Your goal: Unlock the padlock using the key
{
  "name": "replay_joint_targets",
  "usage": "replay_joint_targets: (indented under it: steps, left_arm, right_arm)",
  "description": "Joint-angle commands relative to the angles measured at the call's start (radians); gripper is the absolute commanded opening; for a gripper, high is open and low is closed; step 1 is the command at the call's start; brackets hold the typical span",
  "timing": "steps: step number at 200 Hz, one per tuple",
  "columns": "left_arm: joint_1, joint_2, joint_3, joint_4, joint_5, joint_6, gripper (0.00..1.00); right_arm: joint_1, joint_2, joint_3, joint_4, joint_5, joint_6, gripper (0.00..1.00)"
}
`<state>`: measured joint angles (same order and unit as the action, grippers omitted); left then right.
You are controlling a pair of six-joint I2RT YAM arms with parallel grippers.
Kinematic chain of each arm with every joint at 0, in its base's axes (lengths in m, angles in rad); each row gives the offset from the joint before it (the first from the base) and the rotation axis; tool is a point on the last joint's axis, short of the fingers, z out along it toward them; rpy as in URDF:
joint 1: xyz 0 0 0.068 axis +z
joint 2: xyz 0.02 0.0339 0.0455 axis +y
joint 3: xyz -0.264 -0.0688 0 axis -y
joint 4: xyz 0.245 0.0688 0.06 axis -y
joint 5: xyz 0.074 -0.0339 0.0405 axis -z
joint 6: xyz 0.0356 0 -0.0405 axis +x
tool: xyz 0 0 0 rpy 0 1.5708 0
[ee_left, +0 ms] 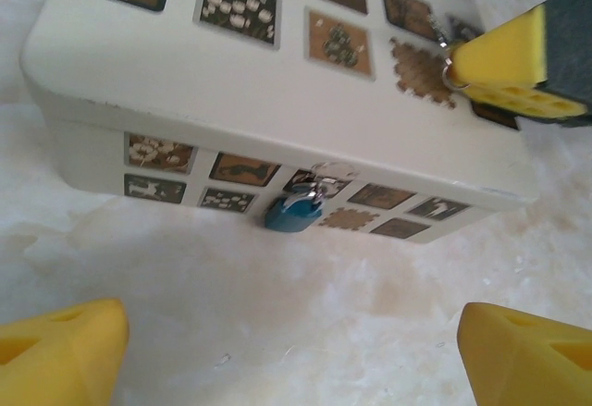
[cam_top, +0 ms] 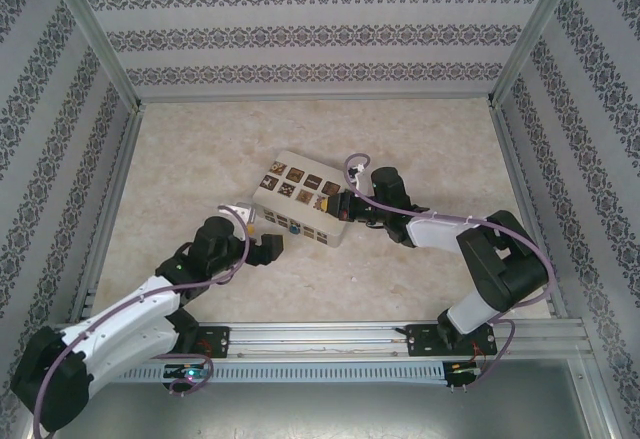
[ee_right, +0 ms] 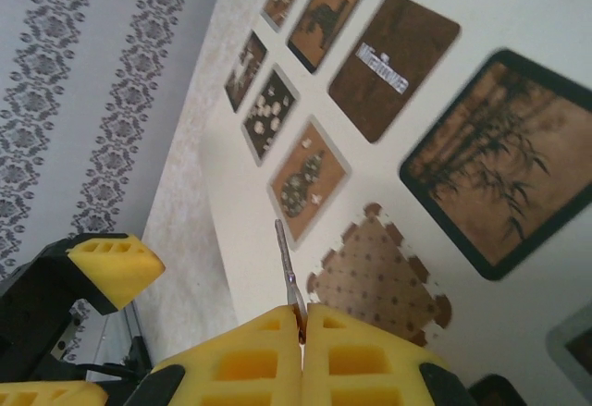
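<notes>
Marbled table, box (label blurred), padlock, right gripper pinching key.

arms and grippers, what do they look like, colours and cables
Both the left arm and right arm have black and white links with a mauve cable looping along them. The left gripper and right gripper carry yellow fingertips with square holes.

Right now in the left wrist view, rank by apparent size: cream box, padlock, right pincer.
1. cream box, largest
2. right pincer, cropped by the frame edge, so only its visible part counts
3. padlock, clearly smallest
</notes>
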<state>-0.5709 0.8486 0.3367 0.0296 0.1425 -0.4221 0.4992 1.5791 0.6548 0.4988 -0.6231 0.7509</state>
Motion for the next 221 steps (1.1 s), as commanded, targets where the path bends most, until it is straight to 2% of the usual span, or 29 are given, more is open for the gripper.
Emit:
replay_joint_targets:
  steps: [1,42,96,175,221]
  left_arm:
    - [0.029,0.056,0.016,0.072,0.045,0.037,0.89]
    - [0.064,0.186,0.019,0.193,0.121,0.064,0.80]
    - [0.073,0.341,0.029,0.363,0.220,0.114,0.75]
    - [0.073,0.597,0.063,0.554,0.279,0.114,0.65]
    - [0.073,0.694,0.065,0.662,0.285,0.075,0.60]
  right_arm:
    - [-0.005,0.010,0.038,-0.086,0.015,-0.041,0.00]
    - [-0.004,0.025,0.031,-0.159,0.036,-0.061,0.00]
    - [0.007,0.032,0.011,-0.186,0.068,-0.067,0.00]
    - [0.012,0.030,0.022,-0.224,0.085,-0.088,0.00]
    - [0.013,0.022,0.022,-0.233,0.085,-0.090,0.00]
